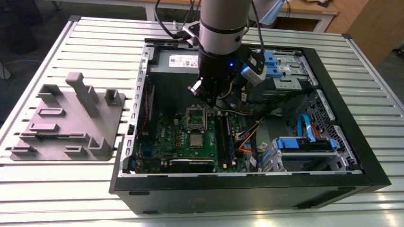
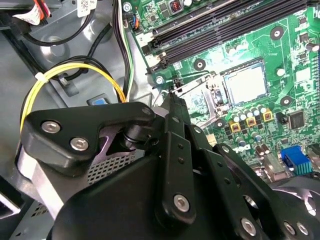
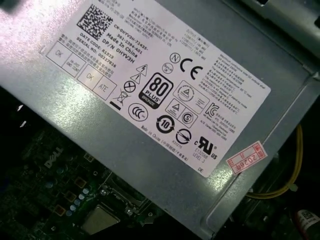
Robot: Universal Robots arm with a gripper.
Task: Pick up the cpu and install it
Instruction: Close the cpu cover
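Observation:
The cpu, a small silvery square, lies flat in a dark socket on the green motherboard inside the open computer case. It also appears in both wrist views. A metal retention frame stands open beside it, on the power-supply side. My gripper hangs low in the case, just above that frame and a little to the exterior view's right. In the second wrist view the gripper has its black fingers drawn together to a point near the frame's lever, with nothing between them.
A grey power supply sits behind the socket. Memory slots and loose cables, one of them yellow, run beside the gripper. Drive cages with blue parts fill the case's right. A grey fixture block rests on the slatted table.

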